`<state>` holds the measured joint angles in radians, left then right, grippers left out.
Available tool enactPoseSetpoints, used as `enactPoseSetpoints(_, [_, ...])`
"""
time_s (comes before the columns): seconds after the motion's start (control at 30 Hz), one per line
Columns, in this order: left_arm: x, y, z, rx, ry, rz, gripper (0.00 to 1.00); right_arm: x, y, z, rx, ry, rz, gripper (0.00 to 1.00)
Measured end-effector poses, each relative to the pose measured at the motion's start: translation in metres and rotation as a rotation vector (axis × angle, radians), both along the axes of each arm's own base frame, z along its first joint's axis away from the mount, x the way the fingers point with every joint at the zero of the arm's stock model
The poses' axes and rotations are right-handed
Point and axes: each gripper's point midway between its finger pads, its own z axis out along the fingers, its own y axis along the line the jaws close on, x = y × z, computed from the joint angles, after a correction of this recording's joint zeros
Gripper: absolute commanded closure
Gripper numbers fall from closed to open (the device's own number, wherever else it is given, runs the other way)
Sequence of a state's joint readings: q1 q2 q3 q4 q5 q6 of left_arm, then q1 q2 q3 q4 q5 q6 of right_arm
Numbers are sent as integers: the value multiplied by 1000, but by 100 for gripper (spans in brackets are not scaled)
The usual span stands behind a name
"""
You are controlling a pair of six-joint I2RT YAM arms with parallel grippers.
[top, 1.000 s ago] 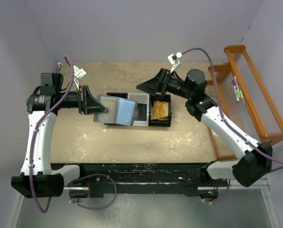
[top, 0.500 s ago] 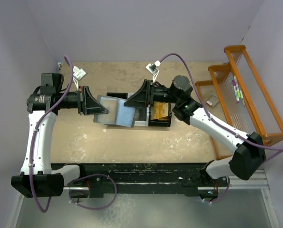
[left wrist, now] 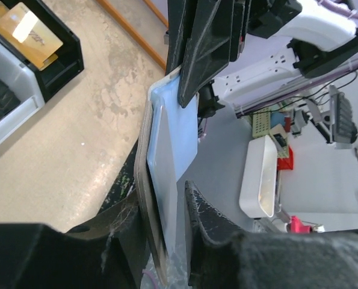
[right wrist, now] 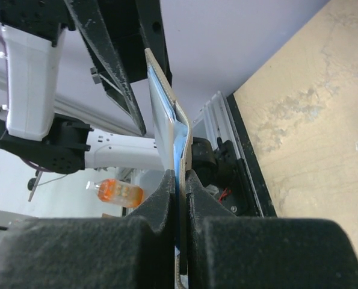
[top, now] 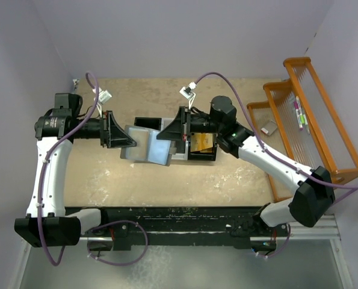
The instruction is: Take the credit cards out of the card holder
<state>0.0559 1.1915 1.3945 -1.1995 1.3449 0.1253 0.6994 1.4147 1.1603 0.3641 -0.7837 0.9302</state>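
Note:
The grey-blue card holder (top: pixel 144 144) hangs above the table between both grippers, edge-on in the wrist views (left wrist: pixel 172 135) (right wrist: pixel 165 120). My right gripper (top: pixel 165 132) (right wrist: pixel 180 177) is shut on its right edge. My left gripper (top: pixel 126 139) (left wrist: pixel 166 201) straddles its left edge. The holder lies against one left finger, with a gap to the other finger (left wrist: pixel 197 198). An orange-gold credit card (top: pixel 204 142) (left wrist: pixel 27 33) lies in the bin's black compartment. No card shows in the holder from these angles.
The black-and-white bin tray (top: pixel 213 155) (left wrist: pixel 70 57) sits on the table under and right of the holder. An orange wire rack (top: pixel 323 120) stands along the right edge, with a small grey object (top: pixel 269 127) in its lower shelf.
My right gripper swung left from over the bin to the holder and shut on its right edge. The left jaws have loosened around the holder.

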Motion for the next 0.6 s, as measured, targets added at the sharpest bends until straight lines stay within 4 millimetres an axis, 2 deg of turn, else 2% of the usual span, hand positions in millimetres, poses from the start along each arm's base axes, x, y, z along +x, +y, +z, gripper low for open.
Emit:
enactPoseSetpoints(0.4, [-10, 5, -12, 87, -60, -19, 74, 1, -4, -24, -91, 35, -17, 100])
enactPoseSetpoints(0.6, [-9, 6, -11, 93, -81, -26, 80, 2, -7, -26, -105, 32, -32, 100])
